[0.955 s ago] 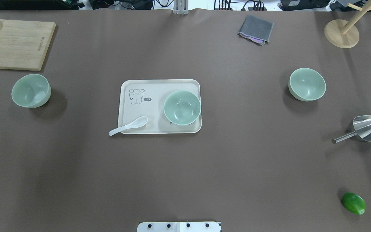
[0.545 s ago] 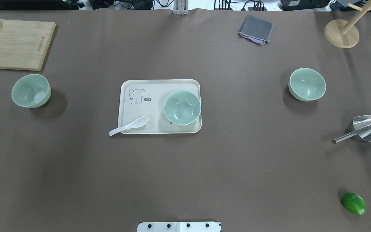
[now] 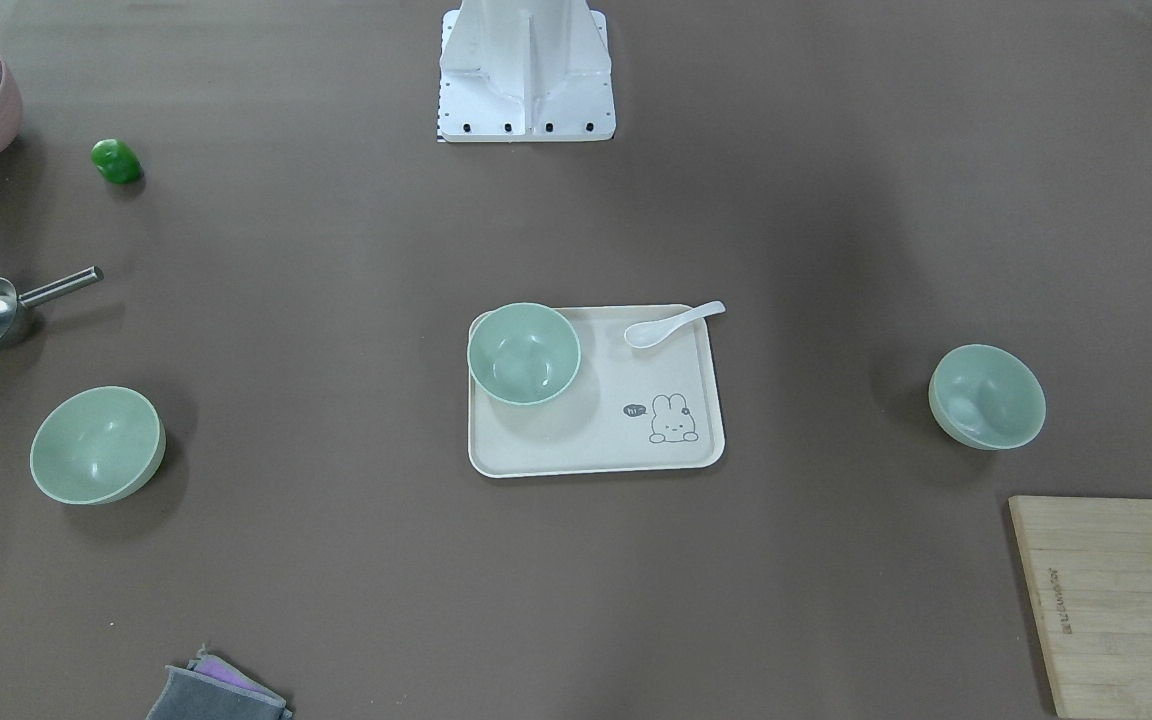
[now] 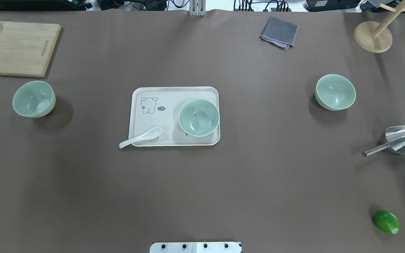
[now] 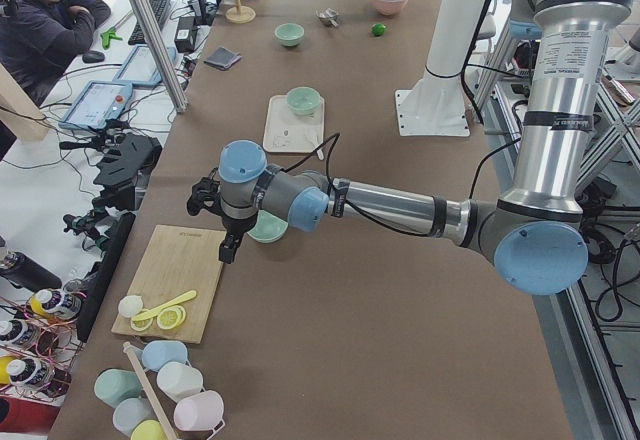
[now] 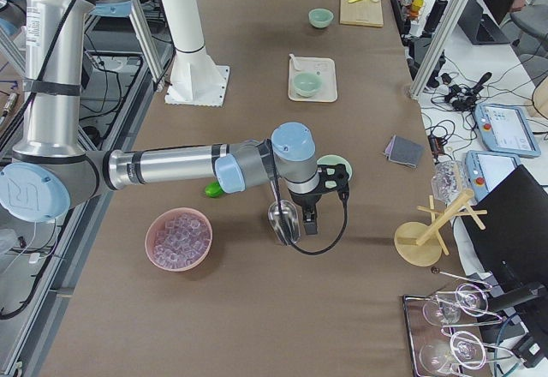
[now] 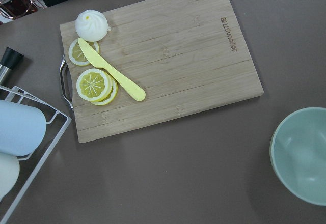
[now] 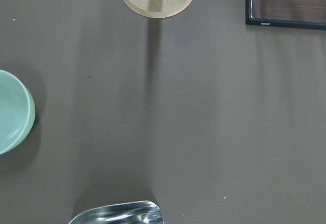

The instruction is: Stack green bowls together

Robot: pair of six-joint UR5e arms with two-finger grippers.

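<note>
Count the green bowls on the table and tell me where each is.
3. Tray bowl sits on the tray; left bowl is near the cutting board; right bowl is near the scoop. All apart, none nested; none looks hidden.

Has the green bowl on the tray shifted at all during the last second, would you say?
No. The green bowl sits in the same corner of the tray, its gap to the spoon unchanged.

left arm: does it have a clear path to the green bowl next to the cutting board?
Probably yes. The left arm hangs high and to the side of that green bowl, which stands upright on the table, apart from the cutting board. Nothing shows between arm and bowl.
</note>
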